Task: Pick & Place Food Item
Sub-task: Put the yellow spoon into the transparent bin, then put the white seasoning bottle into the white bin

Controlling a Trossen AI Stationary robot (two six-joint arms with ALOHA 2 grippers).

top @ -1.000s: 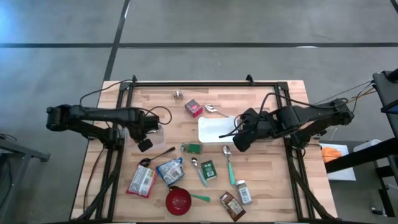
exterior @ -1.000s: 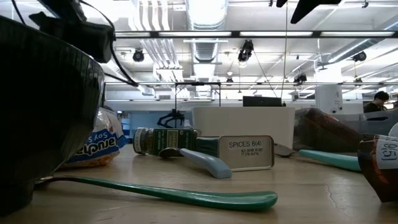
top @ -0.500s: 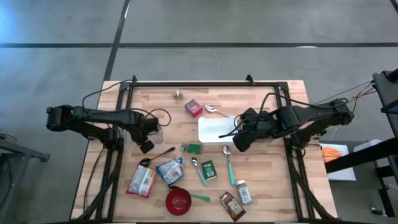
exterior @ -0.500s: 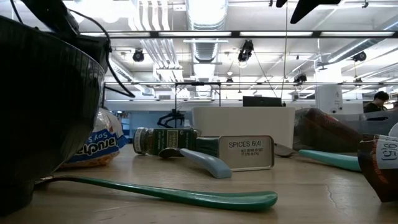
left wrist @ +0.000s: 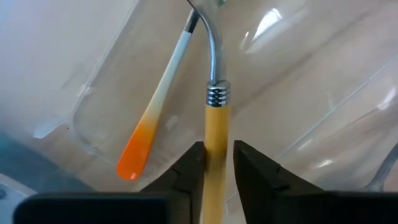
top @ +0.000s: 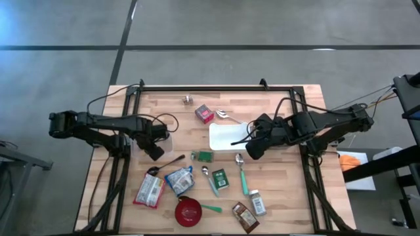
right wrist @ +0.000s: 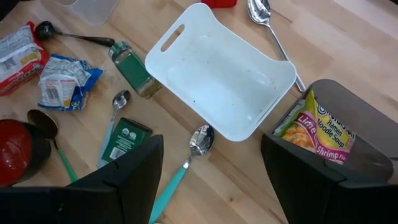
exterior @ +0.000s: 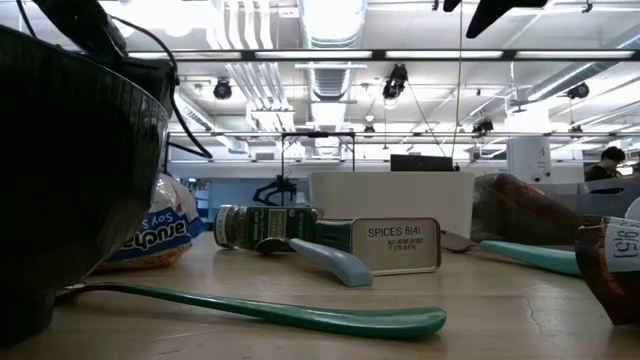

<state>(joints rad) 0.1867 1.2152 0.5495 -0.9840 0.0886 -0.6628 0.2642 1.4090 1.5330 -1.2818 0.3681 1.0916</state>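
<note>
My left gripper (top: pixel 155 150) points down over a clear plastic container (top: pixel 164 139) at the table's left. Its fingers are slightly open on either side of a yellow-handled metal utensil (left wrist: pixel 216 121). An orange-and-white utensil (left wrist: pixel 155 106) lies in the container (left wrist: pixel 93 121). My right gripper (top: pixel 252 149) hangs open above the table by the white tray (right wrist: pixel 217 81), with nothing between its fingers (right wrist: pixel 211 142). A ramen soup pack (right wrist: pixel 317 134) shows beside the tray's corner, inside a grey container. More food packs (top: pixel 149 190) lie near the front left. My left gripper comes from above with the utensil's yellow handle (left wrist: pixel 216 143) between its fingers, which lie across it. One finger (left wrist: pixel 194 165) looks to be against the handle. A thin gap shows at the other finger (left wrist: pixel 245 165). I cannot tell whether the handle is still gripped.
A spice jar (top: pixel 202 156), a green spice tin (top: pixel 220 178), several spoons (top: pixel 241 172), a red bowl (top: pixel 188 211), a brown pack (top: pixel 244 216) and a small jar (top: pixel 257 202) crowd the near middle. A pink box (top: pixel 205 113) sits at the back.
My left gripper has sunk a little over the clear container and rolled slightly about its own axis.
</note>
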